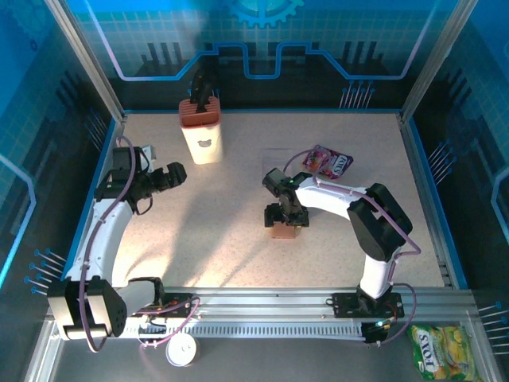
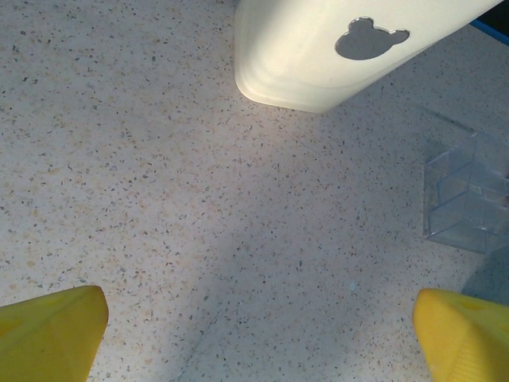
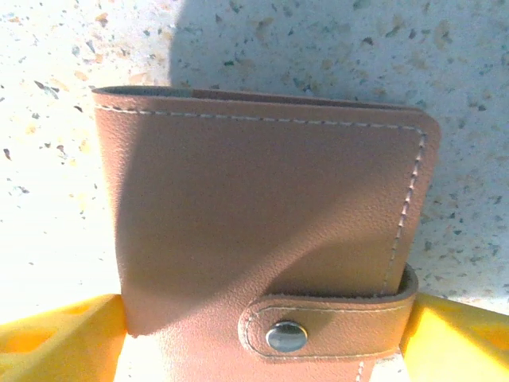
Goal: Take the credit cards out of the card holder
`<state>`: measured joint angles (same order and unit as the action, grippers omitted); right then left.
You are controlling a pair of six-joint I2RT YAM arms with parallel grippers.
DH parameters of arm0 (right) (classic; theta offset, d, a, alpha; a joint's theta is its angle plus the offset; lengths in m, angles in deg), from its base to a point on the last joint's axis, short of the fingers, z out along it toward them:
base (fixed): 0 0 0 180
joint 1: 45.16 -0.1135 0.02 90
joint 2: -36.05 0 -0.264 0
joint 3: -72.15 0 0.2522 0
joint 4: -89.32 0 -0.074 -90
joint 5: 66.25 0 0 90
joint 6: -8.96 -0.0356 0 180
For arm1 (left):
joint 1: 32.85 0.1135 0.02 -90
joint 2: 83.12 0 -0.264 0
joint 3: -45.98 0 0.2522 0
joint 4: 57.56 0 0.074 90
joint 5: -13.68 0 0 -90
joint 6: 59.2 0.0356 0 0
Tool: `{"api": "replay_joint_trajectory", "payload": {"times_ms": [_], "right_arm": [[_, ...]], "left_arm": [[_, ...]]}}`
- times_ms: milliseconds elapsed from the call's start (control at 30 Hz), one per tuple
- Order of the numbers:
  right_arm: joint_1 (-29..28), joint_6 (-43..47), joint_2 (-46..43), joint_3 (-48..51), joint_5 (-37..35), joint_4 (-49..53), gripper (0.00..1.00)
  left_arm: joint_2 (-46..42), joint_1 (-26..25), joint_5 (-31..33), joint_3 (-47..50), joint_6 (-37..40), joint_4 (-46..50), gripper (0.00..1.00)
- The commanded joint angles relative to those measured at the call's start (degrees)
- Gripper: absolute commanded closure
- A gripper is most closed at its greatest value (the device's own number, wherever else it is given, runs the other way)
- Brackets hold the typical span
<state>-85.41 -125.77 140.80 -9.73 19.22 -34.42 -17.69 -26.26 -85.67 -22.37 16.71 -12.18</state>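
The card holder (image 3: 262, 207) is lying flat near the middle of the table (image 1: 231, 247), folded shut with its strap snapped, so any cards inside are staying hidden. The right tool (image 3: 266, 318) is straddling it, a yellow finger (image 3: 64, 338) at each side edge; I cannot tell whether it is pressing. The left tool (image 2: 258, 318) is hanging wide open over bare table. Near the far edge, a white container (image 1: 203, 142) is standing with dark objects (image 1: 200, 89) sticking out of its brown top (image 1: 199, 114). A clear compartment box (image 2: 468, 195) is sitting nearby.
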Motion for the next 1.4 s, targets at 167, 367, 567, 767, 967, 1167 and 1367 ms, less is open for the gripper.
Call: {"api": "replay_joint_trajectory", "payload": {"times_ms": [167, 367, 567, 767, 967, 1167, 1367], "right_arm": [[-1.68, -0.90, -1.03, -2.46, -1.40, 0.32, 0.18], [-2.18, -0.41, 2.29, -7.07, -1.11, -0.31, 0.19], [-2.67, 0.26, 5.53, -9.95, -0.43, -0.83, 0.20], [-2.87, -0.11, 4.89, -8.44, -0.57, -1.74, 0.20], [-2.80, 2.87, 3.17, -9.95, 0.67, -1.03, 0.20], [-1.79, 6.43, 0.60, -9.86, 2.47, -0.13, 0.22], [-0.37, 8.20, -1.89, -7.34, 4.01, -1.18, 0.28]], "left_arm": [[-1.08, 0.62, -2.37, -1.09, -1.29, -0.50, 0.01], [-1.31, 0.60, -3.41, -1.07, -1.40, -0.77, 0.01], [-2.34, 0.62, -5.01, -0.29, -1.21, -1.46, 0.01], [-2.83, 0.53, -6.55, 0.62, -1.70, -2.50, 0.01], [0.74, -0.29, -7.51, -2.71, -5.66, 1.92, 0.01], [4.73, -3.23, -13.62, -0.82, -14.69, -0.63, 0.01], [7.51, -10.17, -15.22, 4.05, -22.46, -8.67, 0.05]]}}
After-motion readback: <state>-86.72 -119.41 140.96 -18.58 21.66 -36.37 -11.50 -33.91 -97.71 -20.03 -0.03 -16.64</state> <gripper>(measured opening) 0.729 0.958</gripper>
